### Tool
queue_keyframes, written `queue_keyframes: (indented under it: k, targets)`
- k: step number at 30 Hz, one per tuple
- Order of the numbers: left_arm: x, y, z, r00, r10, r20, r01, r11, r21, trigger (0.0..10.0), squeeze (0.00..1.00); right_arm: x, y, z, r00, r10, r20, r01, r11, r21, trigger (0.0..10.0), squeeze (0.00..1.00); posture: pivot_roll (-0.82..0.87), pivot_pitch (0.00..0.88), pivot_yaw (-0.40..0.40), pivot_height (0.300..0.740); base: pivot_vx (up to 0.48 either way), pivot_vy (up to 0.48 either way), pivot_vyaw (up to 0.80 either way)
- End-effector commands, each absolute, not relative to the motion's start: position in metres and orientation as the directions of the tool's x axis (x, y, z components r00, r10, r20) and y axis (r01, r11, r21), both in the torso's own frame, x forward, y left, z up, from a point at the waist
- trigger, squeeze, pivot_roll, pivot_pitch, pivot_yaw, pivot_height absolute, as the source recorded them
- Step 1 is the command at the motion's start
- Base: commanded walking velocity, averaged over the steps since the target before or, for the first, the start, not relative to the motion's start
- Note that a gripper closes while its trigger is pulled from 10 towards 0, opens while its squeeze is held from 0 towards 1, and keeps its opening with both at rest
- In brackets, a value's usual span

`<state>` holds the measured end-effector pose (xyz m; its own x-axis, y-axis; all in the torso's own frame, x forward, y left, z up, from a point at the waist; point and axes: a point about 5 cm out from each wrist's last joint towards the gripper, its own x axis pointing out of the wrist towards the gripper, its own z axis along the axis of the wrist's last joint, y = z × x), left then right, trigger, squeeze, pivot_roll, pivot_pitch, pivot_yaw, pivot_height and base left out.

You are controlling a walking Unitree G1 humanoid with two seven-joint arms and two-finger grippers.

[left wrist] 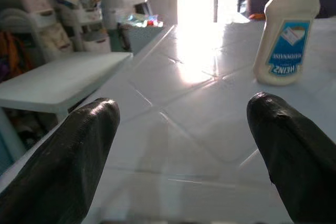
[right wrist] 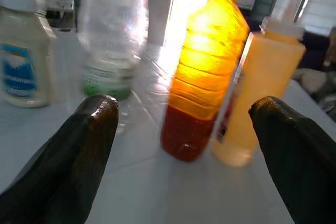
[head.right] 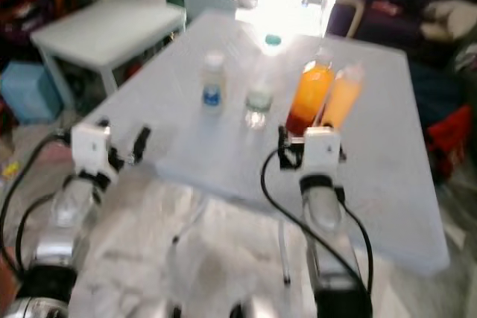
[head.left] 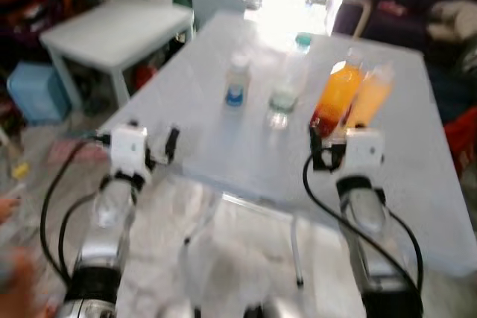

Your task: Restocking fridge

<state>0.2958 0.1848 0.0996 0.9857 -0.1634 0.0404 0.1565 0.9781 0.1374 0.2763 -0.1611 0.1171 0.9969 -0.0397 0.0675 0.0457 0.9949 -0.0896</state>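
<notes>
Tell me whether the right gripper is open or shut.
Open. The right gripper has its two black fingers spread wide apart, with the orange juice bottle standing upright on the table ahead of them, untouched.

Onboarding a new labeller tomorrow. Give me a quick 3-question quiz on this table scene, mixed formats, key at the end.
1. True or false: the right gripper is shut on the orange bottle.
2. Multiple choice: which bottle stands nearest ahead of the left gripper? A) mayo bottle B) clear bottle C) yellow bottle
3. Fill in: the orange bottle's liquid is orange above and ____ at the bottom.

Key: 1. False; its fingers are spread, short of the bottle. 2. A. 3. Red.
</notes>
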Motion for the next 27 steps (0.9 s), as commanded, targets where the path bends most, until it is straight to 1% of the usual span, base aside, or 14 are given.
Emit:
queue_keyframes:
  k: [1,5,8,14,16,22,27]
  targets:
    - [0.297,0.189,0.106,0.984,-0.166,0.061,0.154,0.975,0.159,10.0,0.00,0.278,-0.157,0.121,0.996,-0.027,0.085,0.033,0.996,-0.080,10.0,0.00,-0.03,0.010,-0.081,0.740,0.000,0.000,0.00]
    - [0.299,0.191,0.110,0.987,-0.149,0.065,0.137,0.977,0.166,10.0,0.00,0.281,-0.156,0.123,0.996,-0.026,0.086,0.033,0.996,-0.078,10.0,0.00,-0.03,0.015,-0.081,0.740,0.000,0.000,0.00]
    - [0.301,0.192,0.114,0.989,-0.135,0.064,0.121,0.975,0.186,10.0,0.00,0.285,-0.156,0.128,0.995,-0.021,0.101,0.030,0.996,-0.083,10.0,0.00,-0.03,0.043,-0.077,0.740,0.000,0.000,0.00]
    - [0.296,0.191,0.122,0.983,-0.164,0.081,0.145,0.969,0.200,10.0,0.00,0.287,-0.157,0.134,0.993,-0.015,0.121,0.026,0.996,-0.089,10.0,0.00,-0.02,0.067,-0.081,0.740,0.000,0.000,-0.75]
    - [0.293,0.190,0.120,0.981,-0.171,0.086,0.157,0.975,0.156,10.0,0.00,0.286,-0.154,0.134,0.992,-0.001,0.123,0.012,0.996,-0.086,10.0,0.00,-0.03,0.069,-0.087,0.740,0.000,0.000,-0.80]
    - [0.293,0.184,0.122,0.984,-0.143,0.103,0.131,0.985,0.113,10.0,0.00,0.284,-0.151,0.135,0.991,0.004,0.131,0.007,0.996,-0.086,10.0,0.00,-0.03,0.066,-0.089,0.740,0.309,0.000,0.00]
    - [0.288,0.183,0.131,0.983,-0.126,0.134,0.115,0.989,0.088,10.0,0.00,0.274,-0.155,0.142,0.987,0.004,0.162,0.012,0.995,-0.096,10.0,0.00,-0.04,0.045,-0.077,0.740,0.325,0.000,0.00]
